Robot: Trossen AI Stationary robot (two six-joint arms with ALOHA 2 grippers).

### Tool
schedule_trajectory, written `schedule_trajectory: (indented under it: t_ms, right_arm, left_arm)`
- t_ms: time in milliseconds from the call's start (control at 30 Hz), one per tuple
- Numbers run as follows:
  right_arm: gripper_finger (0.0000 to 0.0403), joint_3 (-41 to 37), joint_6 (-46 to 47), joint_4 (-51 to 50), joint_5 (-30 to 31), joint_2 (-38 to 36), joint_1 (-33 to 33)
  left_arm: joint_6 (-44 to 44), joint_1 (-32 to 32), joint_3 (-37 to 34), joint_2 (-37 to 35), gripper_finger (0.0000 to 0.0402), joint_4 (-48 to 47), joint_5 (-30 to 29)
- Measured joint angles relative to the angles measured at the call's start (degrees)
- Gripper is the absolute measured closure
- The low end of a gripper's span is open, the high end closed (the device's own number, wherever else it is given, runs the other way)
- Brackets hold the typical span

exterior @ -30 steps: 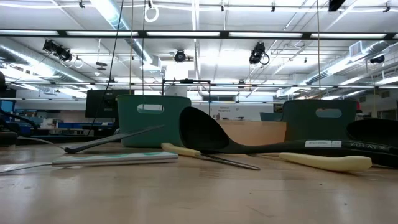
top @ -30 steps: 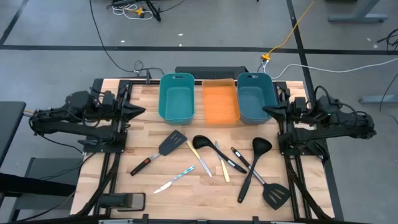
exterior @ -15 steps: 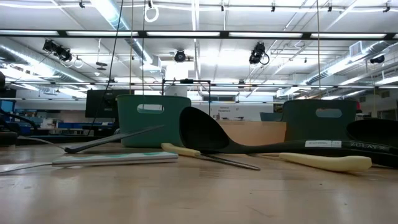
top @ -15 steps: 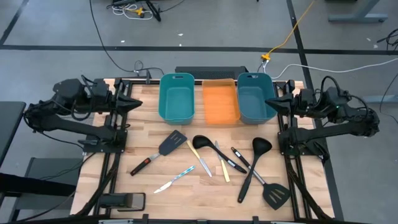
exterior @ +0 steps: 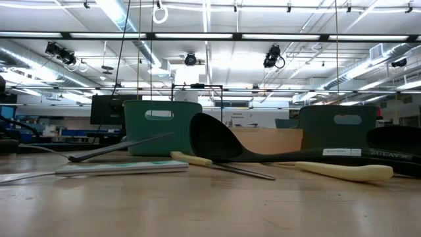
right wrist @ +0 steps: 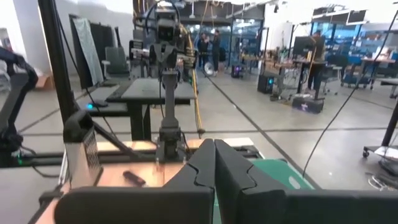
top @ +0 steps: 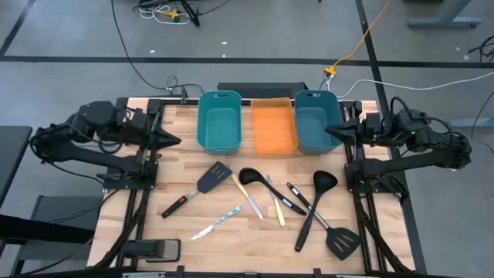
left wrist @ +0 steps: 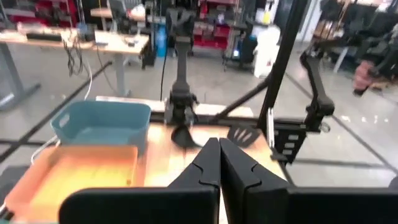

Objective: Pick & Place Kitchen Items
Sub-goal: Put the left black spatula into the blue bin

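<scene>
Several slim utensils lie flat on the wooden table in the high view: a black spatula (top: 214, 178), a black ladle (top: 250, 176), pale yellow knives (top: 247, 195), a light-blue knife (top: 216, 222), a long black ladle (top: 316, 197) and a second spatula (top: 342, 241). The low view shows the ladle bowl (exterior: 210, 138) and a pale yellow handle (exterior: 342, 172). My left gripper (top: 176, 140) (left wrist: 219, 146) hovers shut at the table's left side. My right gripper (top: 328, 130) (right wrist: 214, 149) hovers shut beside the right teal bin. Neither touches anything.
Along the far edge stand a teal bin (top: 219, 120), an orange tray (top: 274, 127) and a second teal bin (top: 315, 121). Arm bases and frames (top: 131, 170) flank the table on both sides. Bare wood lies between the utensils and the bins.
My left gripper swung toward the far edge and came back to about where it was. My right gripper moved a little toward the far edge. Both stayed shut. The utensils have not moved.
</scene>
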Motion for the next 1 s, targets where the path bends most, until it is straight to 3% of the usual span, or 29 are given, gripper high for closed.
schedule_trajectory:
  t_ms: [667,1000]
  right_arm:
    - [0.04,0.0,-0.5,-0.8,0.1,0.0,0.0]
    - [0.0399,0.0,-0.5,-0.8,0.2,0.0,0.0]
  left_arm:
    - [-1.5,0.0,0.0,0.8,0.0399,-6.6,2.5]
    - [-3.4,0.0,0.0,5.2,0.04,-6.8,6.7]
